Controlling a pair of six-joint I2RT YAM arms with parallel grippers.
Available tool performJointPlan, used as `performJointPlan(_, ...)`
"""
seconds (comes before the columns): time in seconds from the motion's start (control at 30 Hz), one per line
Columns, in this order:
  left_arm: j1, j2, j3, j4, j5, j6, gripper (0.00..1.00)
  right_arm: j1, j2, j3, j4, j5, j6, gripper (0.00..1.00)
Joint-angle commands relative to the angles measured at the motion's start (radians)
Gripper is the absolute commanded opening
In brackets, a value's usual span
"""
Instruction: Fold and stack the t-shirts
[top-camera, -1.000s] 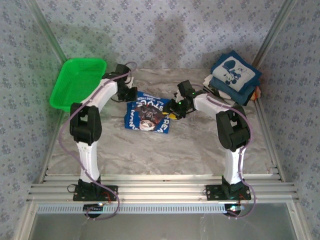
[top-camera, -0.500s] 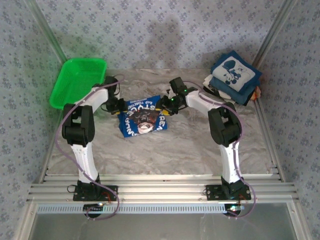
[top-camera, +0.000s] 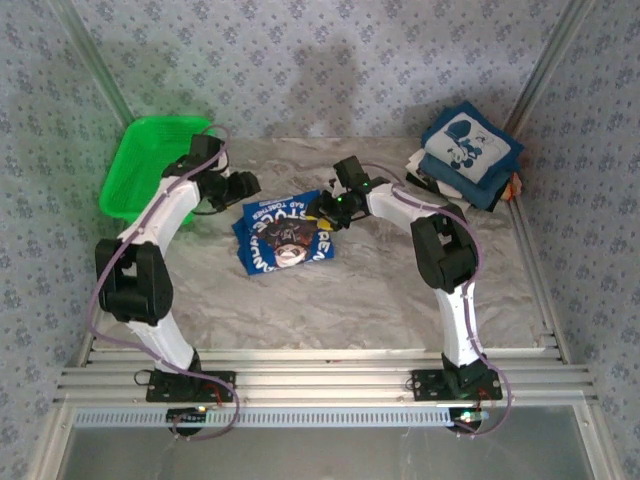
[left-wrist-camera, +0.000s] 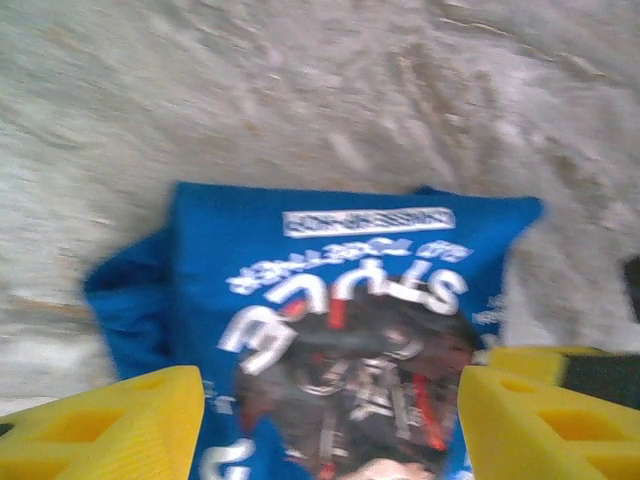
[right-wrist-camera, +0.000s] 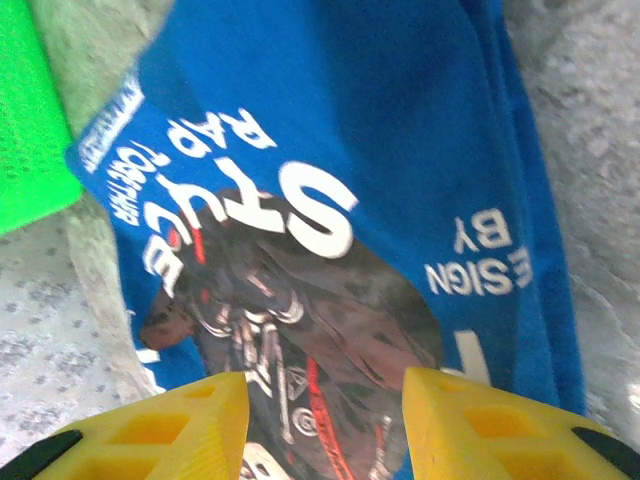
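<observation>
At the middle of the marbled grey desk (top-camera: 400, 290), a royal-blue t-shirt (top-camera: 285, 235) is being shown folded into a rough rectangle, print side up, with white-and-red lettering around a dark picture. A loose lump of blue cloth is being left sticking out at one side, as seen from the left wrist.

The left claw (top-camera: 243, 184) is being held just off the shirt's far left corner, its yellow fingers (left-wrist-camera: 110, 420) spread wide with nothing between them. The right claw (top-camera: 322, 207) is being held over the far right edge, fingers (right-wrist-camera: 180, 420) parted; no cloth is being seen bunched between them, though contact cannot be ruled out.

The folding of this shirt is judged to be nearly done. Next, the bundle is likely to need gripping at both edges and carrying to the stack of folded tees (top-camera: 468, 150) in the far right corner, a navy one with a white cartoon print on top. Since the cloth is soft and limp, the fold could be undone unless both sides are being lifted together.

A green plastic mesh basket (top-camera: 150, 165) is being kept at the far left.
</observation>
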Motion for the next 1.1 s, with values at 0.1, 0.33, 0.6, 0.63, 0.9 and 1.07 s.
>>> performJointPlan(0.1, 0.004, 0.100, -0.151, 0.259, 0.179, -0.195, 0.60, -0.034, 0.078, 0.033, 0.313, -0.064, 0.194, 0.45)
performJointPlan(0.33, 0.048, 0.201, -0.165, 0.249, 0.098, -0.148, 0.58, -0.069, 0.224, 0.131, 0.375, -0.029, 0.311, 0.41)
performJointPlan(0.6, 0.046, 0.279, -0.128, 0.290, 0.166, -0.092, 0.57, -0.079, 0.244, 0.134, 0.349, 0.007, 0.314, 0.37)
performJointPlan(0.63, 0.044, 0.266, -0.117, 0.291, 0.184, -0.092, 0.58, -0.077, 0.229, 0.131, 0.349, 0.003, 0.304, 0.38)
performJointPlan(0.9, 0.088, 0.033, -0.044, 0.143, 0.239, -0.043, 0.68, -0.086, -0.011, 0.122, 0.026, 0.025, 0.019, 0.53)
performJointPlan(1.07, 0.171, -0.016, -0.068, -0.016, 0.138, 0.031, 0.69, -0.091, -0.057, 0.115, -0.220, 0.037, -0.177, 0.62)
